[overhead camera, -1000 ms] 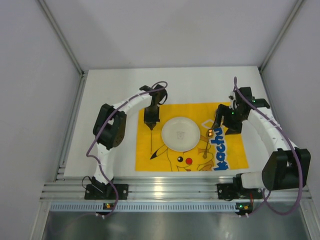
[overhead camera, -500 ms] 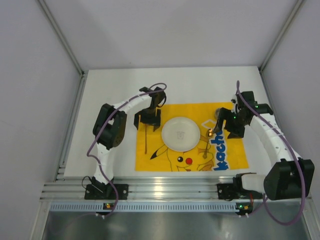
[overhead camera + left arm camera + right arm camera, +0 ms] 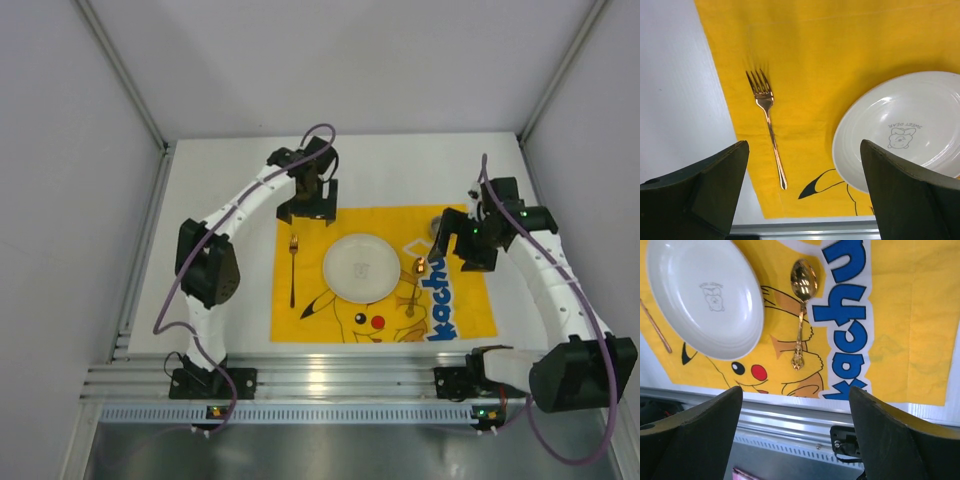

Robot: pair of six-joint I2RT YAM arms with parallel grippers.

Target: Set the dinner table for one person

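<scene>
Flanking the plate [image 3: 360,267] on the mat [image 3: 840,40], fork [image 3: 768,122] and spoon [image 3: 803,281]; left gripper [image 3: 801,150], right gripper [image 3: 795,390] both released.

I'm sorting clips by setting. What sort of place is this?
Likely a robotics lab test cell, not a home: the white tabletop is boxed in by plain white panels, with an aluminium rail along its near edge.
</scene>
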